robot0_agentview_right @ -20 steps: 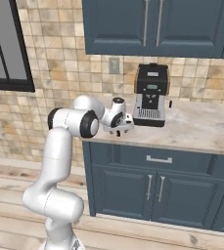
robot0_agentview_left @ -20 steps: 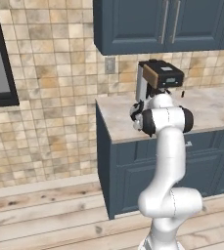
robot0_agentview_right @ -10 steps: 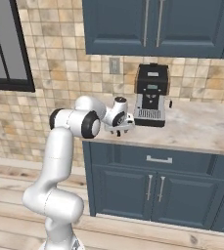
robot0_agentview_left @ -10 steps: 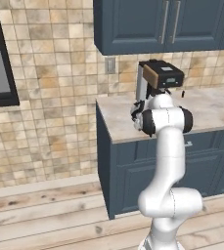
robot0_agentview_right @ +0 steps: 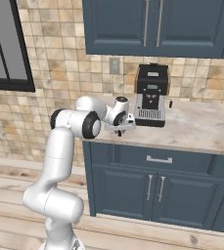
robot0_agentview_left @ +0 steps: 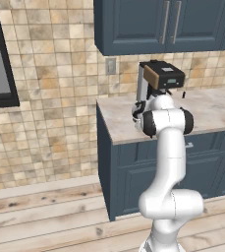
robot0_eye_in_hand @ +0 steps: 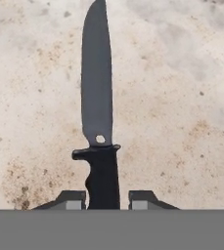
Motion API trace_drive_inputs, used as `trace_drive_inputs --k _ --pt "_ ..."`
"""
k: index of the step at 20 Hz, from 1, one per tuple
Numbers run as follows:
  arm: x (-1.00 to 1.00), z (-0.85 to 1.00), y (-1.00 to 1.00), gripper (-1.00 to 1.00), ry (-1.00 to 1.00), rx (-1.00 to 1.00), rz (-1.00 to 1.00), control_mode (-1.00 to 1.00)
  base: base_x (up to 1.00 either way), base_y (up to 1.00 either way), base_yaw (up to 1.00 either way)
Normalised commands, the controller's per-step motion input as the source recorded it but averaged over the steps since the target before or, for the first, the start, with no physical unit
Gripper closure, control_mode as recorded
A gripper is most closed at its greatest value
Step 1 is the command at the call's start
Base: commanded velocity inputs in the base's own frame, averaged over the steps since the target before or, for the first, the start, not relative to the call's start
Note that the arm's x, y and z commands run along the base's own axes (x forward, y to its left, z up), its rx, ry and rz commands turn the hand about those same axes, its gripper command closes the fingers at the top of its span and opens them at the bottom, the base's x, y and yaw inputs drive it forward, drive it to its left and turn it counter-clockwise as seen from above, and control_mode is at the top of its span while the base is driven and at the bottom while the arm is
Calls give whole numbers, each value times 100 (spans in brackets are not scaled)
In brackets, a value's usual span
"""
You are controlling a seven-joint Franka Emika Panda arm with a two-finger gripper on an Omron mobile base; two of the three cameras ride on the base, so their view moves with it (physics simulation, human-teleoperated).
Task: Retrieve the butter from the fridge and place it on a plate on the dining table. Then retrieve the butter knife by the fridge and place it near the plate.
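The butter knife (robot0_eye_in_hand: 97, 93) lies flat on the beige stone counter (robot0_eye_in_hand: 182, 122), its dark grey blade pointing away from the hand and its black handle (robot0_eye_in_hand: 103, 180) toward it. My gripper (robot0_eye_in_hand: 103, 200) points down over the handle, with both fingertips (robot0_eye_in_hand: 72, 199) close to its sides, not shut on it. In the right base view the gripper (robot0_agentview_right: 119, 130) sits low on the counter's left end, just left of the coffee machine. The butter, the fridge, the plate and the dining table are out of view.
A black coffee machine (robot0_agentview_right: 151, 95) stands on the counter (robot0_agentview_right: 201, 129) against the tiled wall, right of the hand. Dark blue upper cabinets (robot0_agentview_right: 152, 24) hang above, with drawers and doors below. The counter's left edge (robot0_agentview_left: 104, 125) drops to the wooden floor.
The fingers have closed in from wide open toward the knife handle. The arm and the base views have hardly shifted.
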Motion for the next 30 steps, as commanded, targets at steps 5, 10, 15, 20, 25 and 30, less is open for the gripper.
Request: trace_drive_inputs --k 5,10,15,20,25,30 --pt "-27 -1 0 100 0 0 0 -100 0 0 0" --pt "-38 31 0 100 0 0 0 -100 0 0 0" --pt "-41 95 4 100 -3 -1 0 -100 0 0 0" --pt "-67 99 3 100 -6 0 0 -100 0 0 0" --pt "-97 78 0 100 -2 0 0 -100 0 0 0" --pt "-100 71 17 100 -2 0 1 -100 0 0 0"
